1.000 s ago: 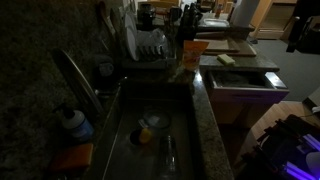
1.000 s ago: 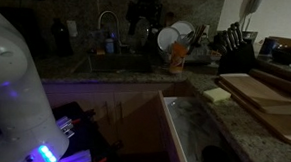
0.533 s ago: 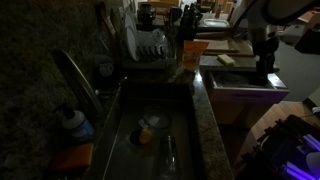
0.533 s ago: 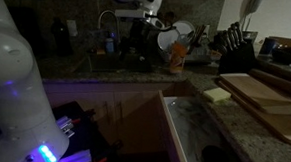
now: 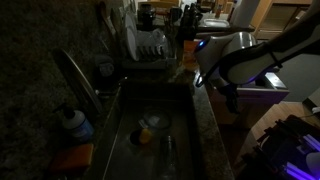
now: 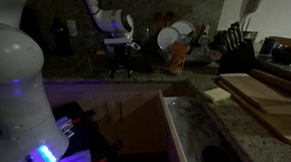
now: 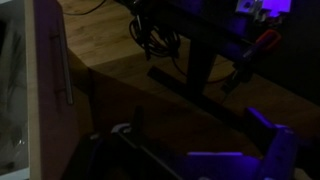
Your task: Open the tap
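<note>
One long arched tap [image 5: 74,78] of dull grey brushed metal, rooted at the back edge of the worktop and curving out over the dark sunken sink basin [image 5: 150,135]. No handle made out in the dim light. Just beside its base, a soap bottle [image 5: 71,121] with a blue label and a dark pump top; further along the same back edge, toward the far corner, a wire dish rack [image 5: 145,45] of white plates. Well apart from all that, out past the front edge, the dark gripper [image 5: 228,95], blurred; no telling whether parted or closed.

Likely risks: tipping the bottle into the basin through a low crossing, or striking the spout through a misjudged reach in such gloom.

Shows wooden floor [image 7: 200,120] and a pale cabinet front [image 7: 45,70] in the wrist view, no tap at all. Puts the white robot arm [image 6: 101,11] across the tap's place in an exterior view, yet lays spout, bottle and basin open elsewhere.
</note>
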You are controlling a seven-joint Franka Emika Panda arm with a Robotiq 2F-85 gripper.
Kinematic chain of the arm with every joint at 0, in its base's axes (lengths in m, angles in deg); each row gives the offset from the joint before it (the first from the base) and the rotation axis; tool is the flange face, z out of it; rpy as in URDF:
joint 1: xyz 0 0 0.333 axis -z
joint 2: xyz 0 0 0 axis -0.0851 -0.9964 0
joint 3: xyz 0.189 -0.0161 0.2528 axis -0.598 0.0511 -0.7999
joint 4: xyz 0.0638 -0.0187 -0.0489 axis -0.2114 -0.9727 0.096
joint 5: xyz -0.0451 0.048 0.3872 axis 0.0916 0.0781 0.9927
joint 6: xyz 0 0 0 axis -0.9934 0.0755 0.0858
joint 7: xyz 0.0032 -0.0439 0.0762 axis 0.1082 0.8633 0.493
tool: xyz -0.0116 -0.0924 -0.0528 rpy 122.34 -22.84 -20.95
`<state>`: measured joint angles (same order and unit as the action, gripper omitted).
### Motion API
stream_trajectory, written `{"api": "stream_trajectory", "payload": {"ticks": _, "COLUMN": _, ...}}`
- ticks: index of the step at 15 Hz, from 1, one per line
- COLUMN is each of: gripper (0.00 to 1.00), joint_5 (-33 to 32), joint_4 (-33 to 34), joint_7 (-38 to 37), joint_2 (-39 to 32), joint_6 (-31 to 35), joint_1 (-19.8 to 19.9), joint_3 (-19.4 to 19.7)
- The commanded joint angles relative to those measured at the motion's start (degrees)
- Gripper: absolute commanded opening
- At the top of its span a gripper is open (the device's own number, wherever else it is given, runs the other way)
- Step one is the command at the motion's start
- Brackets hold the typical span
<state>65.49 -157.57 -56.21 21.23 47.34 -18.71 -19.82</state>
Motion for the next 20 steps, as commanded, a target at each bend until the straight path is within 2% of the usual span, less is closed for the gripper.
{"api": "stream_trajectory", "payload": {"ticks": 1, "gripper": 1.00, "joint_5": -8.5, "joint_4": 0.1, "joint_7": -4.6, "joint_2": -0.1, "joint_6": 2.2, "joint_1": -3.9, "joint_3": -1.6}}
{"api": "stream_trajectory", "payload": {"ticks": 7, "gripper": 1.00, "joint_5": -16.6, "joint_4": -1.3, "joint_7": -10.9, "joint_2": 7.7, "joint_6": 4.7, "joint_1": -9.4, "joint_3": -6.4}}
{"api": "stream_trajectory", "payload": {"ticks": 8, "gripper": 1.00, "joint_5": -17.9, "joint_4": -2.0, "joint_7": -11.0, "joint_2": 9.8, "joint_6": 5.8, "joint_1": -9.4, "joint_3": -6.8}}
{"api": "stream_trajectory", "payload": {"ticks": 9, "gripper": 1.00, "joint_5": -15.8, "joint_4": 0.8, "joint_7": -10.5, "joint_2": 5.2, "joint_6": 3.0, "joint_1": -9.0, "joint_3": -6.7}}
{"api": "stream_trajectory", "payload": {"ticks": 12, "gripper": 1.00, "joint_5": -16.7, "joint_4": 0.3, "joint_7": -10.7, "joint_2": 8.8, "joint_6": 3.3, "joint_1": -9.4, "joint_3": -7.7}}
{"api": "stream_trajectory", "payload": {"ticks": 13, "gripper": 1.00, "joint_5": -17.5, "joint_4": 0.0, "joint_7": -11.3, "joint_2": 8.6, "joint_6": 2.8, "joint_1": -8.7, "joint_3": -6.9}}
{"api": "stream_trajectory", "payload": {"ticks": 15, "gripper": 1.00, "joint_5": -17.9, "joint_4": 1.6, "joint_7": -7.9, "joint_2": 7.1, "joint_6": 6.6, "joint_1": -6.7, "joint_3": -5.4}}
{"api": "stream_trajectory", "payload": {"ticks": 16, "gripper": 1.00, "joint_5": -15.4, "joint_4": 3.4, "joint_7": -1.0, "joint_2": 6.2, "joint_6": 11.1, "joint_1": -5.0, "joint_3": -4.8}}
{"api": "stream_trajectory", "payload": {"ticks": 18, "gripper": 1.00, "joint_5": -14.5, "joint_4": 7.7, "joint_7": 4.9, "joint_2": 3.9, "joint_6": 16.0, "joint_1": -3.3, "joint_3": -3.8}}
{"api": "stream_trajectory", "payload": {"ticks": 20, "gripper": 1.00, "joint_5": -10.6, "joint_4": 12.1, "joint_7": 12.6, "joint_2": 1.0, "joint_6": 19.3, "joint_1": -1.6, "joint_3": -3.5}}
